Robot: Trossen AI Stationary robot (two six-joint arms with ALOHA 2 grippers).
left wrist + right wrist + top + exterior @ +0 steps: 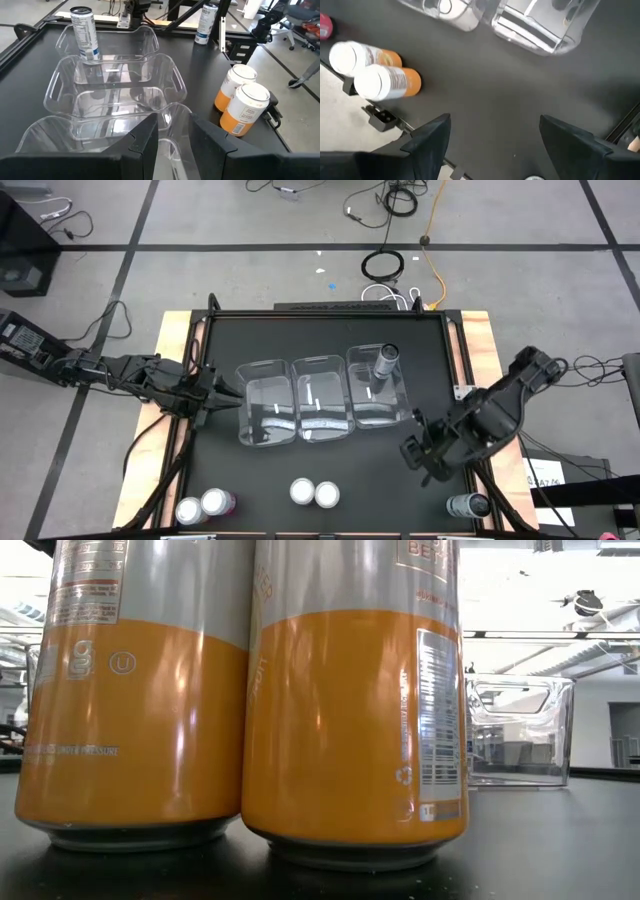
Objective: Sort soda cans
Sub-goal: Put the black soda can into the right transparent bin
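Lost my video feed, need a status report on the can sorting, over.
Right tool open, empty, over bare mat. Left tool at left bin, empty. One grey can in right bin; five cans outside. Nothing blocking.

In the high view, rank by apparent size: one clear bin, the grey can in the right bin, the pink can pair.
1. Clear bin, clearly largest.
2. Pink can pair.
3. Grey can in the right bin, smallest; single cans look alike.

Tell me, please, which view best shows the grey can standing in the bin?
The left wrist view: the grey can stands upright, label visible, in the farthest bin. The high view shows it foreshortened from above; the other views miss it.
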